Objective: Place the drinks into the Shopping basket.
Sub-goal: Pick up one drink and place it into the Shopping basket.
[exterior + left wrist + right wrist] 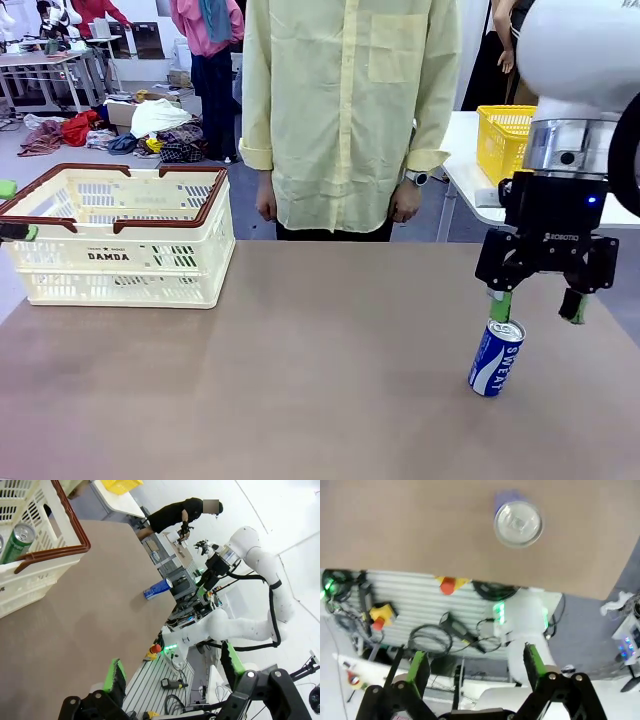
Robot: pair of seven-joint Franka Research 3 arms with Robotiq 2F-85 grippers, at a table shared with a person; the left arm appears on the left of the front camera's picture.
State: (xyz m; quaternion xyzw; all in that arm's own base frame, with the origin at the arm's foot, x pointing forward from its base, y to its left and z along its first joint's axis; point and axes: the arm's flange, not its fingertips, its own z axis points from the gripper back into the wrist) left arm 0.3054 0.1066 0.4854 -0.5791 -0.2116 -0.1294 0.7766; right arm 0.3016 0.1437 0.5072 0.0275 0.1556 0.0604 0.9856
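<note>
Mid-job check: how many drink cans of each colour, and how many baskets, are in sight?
Green can: 1, in the cream basket
Blue can: 1, on the table
Baskets: 2, the cream one and a yellow basket
Total: 4

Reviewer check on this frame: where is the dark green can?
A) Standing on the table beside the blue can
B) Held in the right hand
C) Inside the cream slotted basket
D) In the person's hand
C: the left wrist view shows the green can inside the cream basket, while the blue can stands alone on the table beneath the open right hand.
</note>
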